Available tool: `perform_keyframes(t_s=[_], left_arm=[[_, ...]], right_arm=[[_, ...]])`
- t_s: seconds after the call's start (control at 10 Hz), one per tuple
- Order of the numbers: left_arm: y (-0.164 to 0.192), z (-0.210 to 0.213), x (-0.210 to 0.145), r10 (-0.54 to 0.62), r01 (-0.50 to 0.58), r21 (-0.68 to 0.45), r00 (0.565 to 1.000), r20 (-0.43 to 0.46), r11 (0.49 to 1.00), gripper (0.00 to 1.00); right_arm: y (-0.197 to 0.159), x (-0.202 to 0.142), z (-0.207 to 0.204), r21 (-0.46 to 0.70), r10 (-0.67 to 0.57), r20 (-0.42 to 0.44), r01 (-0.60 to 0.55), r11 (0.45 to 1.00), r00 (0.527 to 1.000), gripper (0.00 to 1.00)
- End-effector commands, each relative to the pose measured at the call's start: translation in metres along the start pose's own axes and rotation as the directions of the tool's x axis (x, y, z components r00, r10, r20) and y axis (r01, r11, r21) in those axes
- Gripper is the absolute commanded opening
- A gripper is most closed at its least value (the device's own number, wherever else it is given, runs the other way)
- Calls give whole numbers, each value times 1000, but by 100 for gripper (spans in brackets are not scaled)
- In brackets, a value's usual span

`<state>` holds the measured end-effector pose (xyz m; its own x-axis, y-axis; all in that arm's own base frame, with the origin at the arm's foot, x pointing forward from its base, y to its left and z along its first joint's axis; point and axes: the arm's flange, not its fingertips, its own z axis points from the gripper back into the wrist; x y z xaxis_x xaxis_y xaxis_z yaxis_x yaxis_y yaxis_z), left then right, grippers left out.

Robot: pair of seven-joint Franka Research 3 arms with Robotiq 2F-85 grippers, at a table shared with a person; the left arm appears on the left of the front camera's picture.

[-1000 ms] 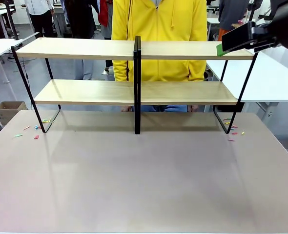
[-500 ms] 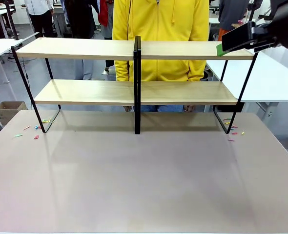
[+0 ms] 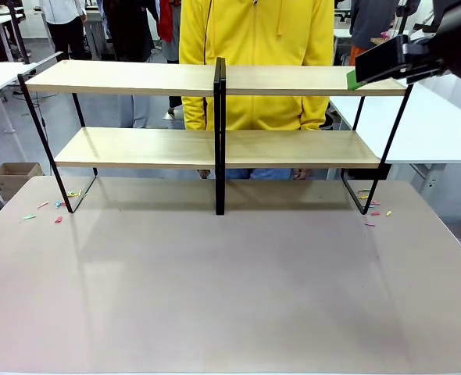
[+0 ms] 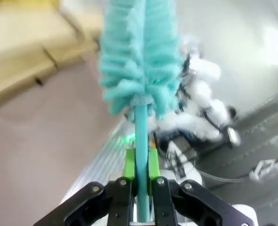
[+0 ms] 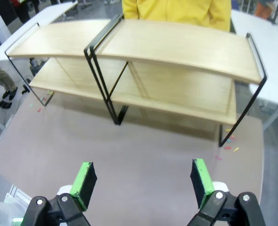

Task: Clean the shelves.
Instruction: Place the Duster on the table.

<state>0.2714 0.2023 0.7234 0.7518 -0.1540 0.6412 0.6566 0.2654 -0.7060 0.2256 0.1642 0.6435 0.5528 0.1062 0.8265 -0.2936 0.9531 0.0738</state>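
The shelves (image 3: 215, 133), a wide two-tier rack of long light-wood boards on a thin black metal frame with a black centre upright, stand at the far side of the grey-brown tabletop (image 3: 230, 289), with both boards bare in the front view. A person in a yellow hooded top (image 3: 255, 55) stands just behind the rack, near its middle. Small coloured scraps (image 3: 57, 207) lie on the tabletop near the rack's left foot, and a few more (image 3: 375, 207) lie by its right foot. The right gripper (image 3: 363, 72) hangs high at the rack's right end, level with the top board; its green pad shows in front of the board's right part, though whether it touches the wood cannot be told from the front. In the right wrist view that gripper (image 5: 143, 181) looks down on the whole rack (image 5: 143, 61) from above, and its two green-padded fingers (image 5: 85, 181) stand wide apart with nothing between them. In the left wrist view the left gripper (image 4: 141, 181) is clamped tight on the thin teal handle of a teal fluffy duster (image 4: 139, 52), whose shaggy head rises straight beyond the fingers, with the tabletop (image 4: 35, 141) and a blurred stretch of the wooden boards (image 4: 30, 47) behind it.
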Motion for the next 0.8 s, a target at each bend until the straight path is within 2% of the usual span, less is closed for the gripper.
perform_keyframes(t_s=[0.0,0.1,0.2,0.3,0.4,0.5,0.6,0.7], left_arm=[[11,2,-10,16,-35,-48,934,-358,998,12],[33,-20,-23,70,-72,13,878,-473,997,12],[61,-53,-36,135,-146,32,786,-603,989,12],[84,-84,-44,183,-192,58,742,-645,980,12],[101,-111,-50,205,-203,75,759,-618,976,12],[116,-138,-52,201,-199,65,805,-558,978,12],[128,-161,-51,178,-193,24,845,-504,981,12],[139,-178,-52,182,-187,37,869,-460,982,12]], right_arm=[[-21,-32,8,205,-87,-187,126,971,978,100],[-43,-58,7,224,-173,-311,249,942,934,100],[-71,-87,-1,260,-298,-448,442,859,843,100],[-95,-112,-13,175,-414,-526,571,802,743,100],[-113,-139,-25,224,-415,-656,687,691,631,100],[-133,-169,-47,143,-456,-710,743,654,538,100],[-155,-203,-73,129,-441,-780,804,581,444,100],[-177,-233,-94,152,-443,-817,879,453,369,100]])
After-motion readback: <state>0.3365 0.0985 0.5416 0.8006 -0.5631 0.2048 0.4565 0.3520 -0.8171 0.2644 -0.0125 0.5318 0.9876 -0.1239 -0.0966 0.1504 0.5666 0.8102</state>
